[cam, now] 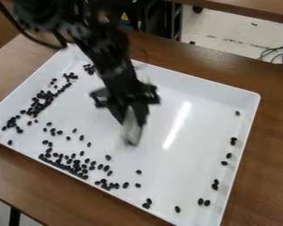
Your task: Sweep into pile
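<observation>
The hand (132, 130) is blurred; arm (108, 59) cropped at top.

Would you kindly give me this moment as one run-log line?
sweep into pile | gripper holds pale tool over white tray | black beans scattered, densest at image left and lower left, fewer right | no single pile

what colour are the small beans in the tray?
Black: the beans show best in the camera view.
</observation>
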Controlling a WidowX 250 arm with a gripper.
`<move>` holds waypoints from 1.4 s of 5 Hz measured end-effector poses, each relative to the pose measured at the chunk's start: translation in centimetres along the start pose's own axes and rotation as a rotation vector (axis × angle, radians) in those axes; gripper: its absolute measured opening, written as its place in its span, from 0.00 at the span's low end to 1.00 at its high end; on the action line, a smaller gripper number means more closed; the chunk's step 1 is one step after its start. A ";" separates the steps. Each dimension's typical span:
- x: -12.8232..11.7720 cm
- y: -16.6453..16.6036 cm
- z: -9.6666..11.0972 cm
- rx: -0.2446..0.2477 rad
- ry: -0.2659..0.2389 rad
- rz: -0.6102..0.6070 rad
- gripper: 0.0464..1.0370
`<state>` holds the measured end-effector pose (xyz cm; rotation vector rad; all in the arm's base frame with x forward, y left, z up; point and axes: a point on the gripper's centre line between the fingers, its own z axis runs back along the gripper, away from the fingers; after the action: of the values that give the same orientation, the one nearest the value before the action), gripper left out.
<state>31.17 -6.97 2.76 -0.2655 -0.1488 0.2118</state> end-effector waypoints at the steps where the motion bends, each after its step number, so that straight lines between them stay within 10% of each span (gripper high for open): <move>1: -2.4 -5.1 -1.1 -0.050 0.008 -0.068 0.31; 4: -5.7 -8.2 -3.7 -0.039 0.030 -0.107 0.31; 7: -6.2 -0.2 -2.1 0.064 0.099 -0.144 0.31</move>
<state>25.60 -9.02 0.08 -0.2001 -0.0622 0.0597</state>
